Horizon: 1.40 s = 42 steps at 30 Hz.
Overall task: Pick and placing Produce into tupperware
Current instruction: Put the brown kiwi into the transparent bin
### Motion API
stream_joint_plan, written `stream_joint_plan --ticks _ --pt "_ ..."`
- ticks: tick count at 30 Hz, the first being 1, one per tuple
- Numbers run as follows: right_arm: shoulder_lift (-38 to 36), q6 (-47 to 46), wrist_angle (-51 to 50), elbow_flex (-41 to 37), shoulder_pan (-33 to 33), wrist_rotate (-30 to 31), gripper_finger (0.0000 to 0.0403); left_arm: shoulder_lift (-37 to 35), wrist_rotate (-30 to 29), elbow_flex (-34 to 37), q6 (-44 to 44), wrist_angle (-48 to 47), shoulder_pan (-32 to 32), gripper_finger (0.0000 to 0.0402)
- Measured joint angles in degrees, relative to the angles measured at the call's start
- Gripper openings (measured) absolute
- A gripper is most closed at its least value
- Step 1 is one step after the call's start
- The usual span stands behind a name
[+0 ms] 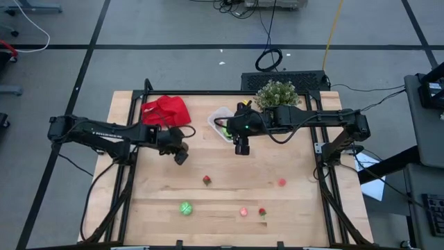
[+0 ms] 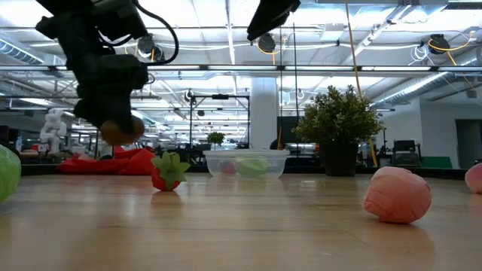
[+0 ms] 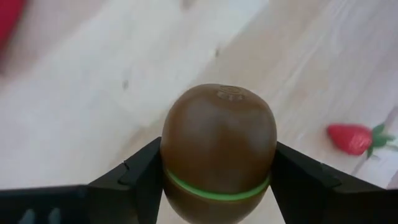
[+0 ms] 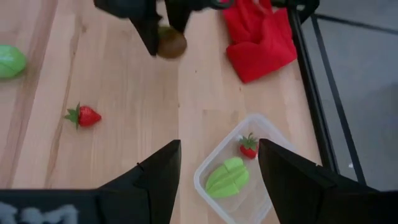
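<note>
Open right pincer (image 4: 219, 163) above tupperware (image 4: 273, 134) holding green piece (image 4: 227, 177), strawberry (image 4: 248, 147).

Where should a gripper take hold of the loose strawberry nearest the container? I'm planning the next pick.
Grip the strawberry across its red body, coming straight down from above. It lies on its side on the bare table, leaf cap pointing sideways, with nothing close around it, so fingers can straddle the body.

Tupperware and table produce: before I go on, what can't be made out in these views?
- Tupperware, high view: the right gripper and arm cover its side; contents too small to tell.
- Tupperware, right wrist view: its near end is cut off behind that gripper's fingers; only a strawberry and a green piece show.
- Pink pieces, high view: too small to identify.
- Kiwi, left wrist view: underside hidden.
</note>
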<state>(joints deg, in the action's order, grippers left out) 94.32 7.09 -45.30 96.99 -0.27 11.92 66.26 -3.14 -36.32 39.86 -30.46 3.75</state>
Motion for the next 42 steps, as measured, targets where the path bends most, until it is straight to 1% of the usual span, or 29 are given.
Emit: stream_joint_plan --ticks 4,8,11,14,17,21,23,29,31,36,42 --pt "-0.01 1.58 2.41 0.0 -0.05 0.13 0.0205 0.02 0.1 -0.01 -4.22 4.5 3.61 0.0225" --pt "-0.02 3.53 4.94 0.0 -0.07 0.39 0.0205 0.04 0.52 -0.02 -7.67 7.71 7.51 0.024" --pt "-0.08 5.44 6.84 0.0 -0.05 3.18 0.0205 0.07 0.73 -0.02 -9.7 10.53 10.29 0.0242" --pt "-0.11 7.41 8.88 0.0 -0.18 6.34 0.0205 0.38 1.83 -0.02 -11.84 15.05 12.79 0.0231" --pt "-0.11 8.51 10.47 0.0 -0.47 6.45 0.0205 1.99 3.15 -0.78 -14.29 18.09 14.85 0.0226" --pt "-0.11 9.08 11.61 0.0 -0.7 6.48 0.0205 6.88 3.13 -5.33 -17.89 18.19 16.74 0.0241" --pt "-0.13 9.08 11.71 0.0 -0.81 6.45 0.0205 10.53 3.12 -8.89 -20.19 18.34 17.46 0.0245" --pt "-1.41 9.08 11.67 -0.02 -0.9 6.48 0.0205 21.76 3.15 -20.3 -25.77 15.22 19.62 0.0234" --pt "-2.8 9.08 11.67 -0.02 -0.9 6.48 0.0205 24.89 3.56 -23.22 -27.01 13.48 20.01 0.0234" --pt "-7.98 9.06 13.79 -0.02 -0.9 6.5 0.0205 30.93 5.3 -29.27 -28.4 12.64 20.45 0.0246" --pt "-12.89 9.06 15.64 -0.02 -0.9 6.52 0.0205 36.25 7.28 -34.75 -30.39 11.45 20.52 0.0237"
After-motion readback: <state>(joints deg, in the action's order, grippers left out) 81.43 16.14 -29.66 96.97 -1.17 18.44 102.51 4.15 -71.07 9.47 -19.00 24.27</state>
